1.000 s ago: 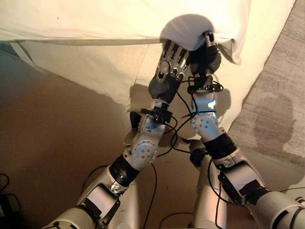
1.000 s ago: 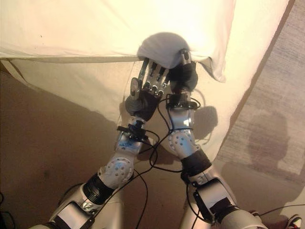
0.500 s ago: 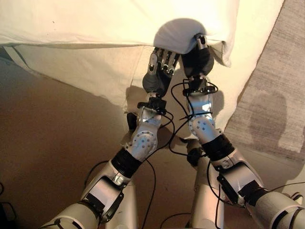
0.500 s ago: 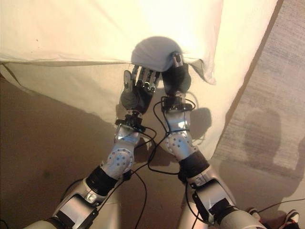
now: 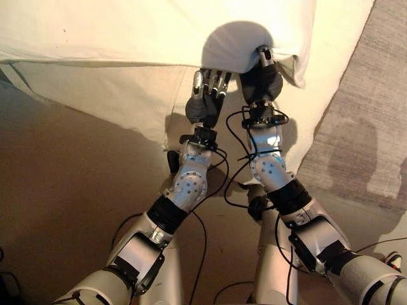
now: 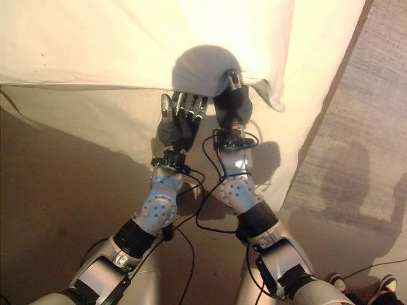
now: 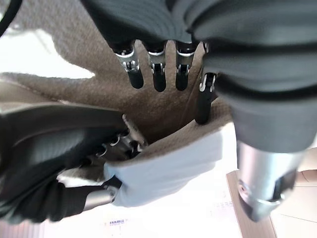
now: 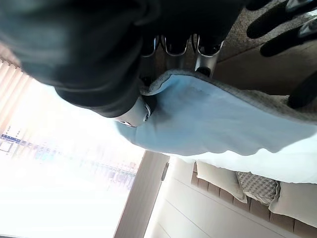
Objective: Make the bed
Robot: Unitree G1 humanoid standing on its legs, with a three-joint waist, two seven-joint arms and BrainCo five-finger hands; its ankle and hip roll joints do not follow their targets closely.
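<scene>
A big white sheet (image 5: 127,28) lies over the bed (image 5: 114,95) and hangs down its side. A grey rug (image 5: 362,108) lies on the floor to the right of the bed, and the brown floor (image 5: 63,203) is on the left. In the right wrist view there is a bright window (image 8: 59,198) and, farther back, some pillows (image 8: 257,186) on the bed. The sheet's edge is in front of both hands and hides some fingertips. The right hand (image 5: 261,79) is up at the edge of the sheet, near its corner. Its fingers (image 8: 203,62) curl round the hem and its thumb is on the other side, so it pinches the cloth and holds a fold of it. My head makes a round dark shadow on the sheet just above the hand. The left hand (image 5: 205,101) is just beside the right hand, on its left. Its palm faces up to the cloth and its fingers (image 7: 157,74) are straight and a bit spread. They reach up to the hem, and the tips are at or just under the edge. This hand holds nothing. In the left wrist view the fold of sheet sits in the right hand, past the left hand's straight fingers. Both arms reach up from below and come close together at the wrists.
</scene>
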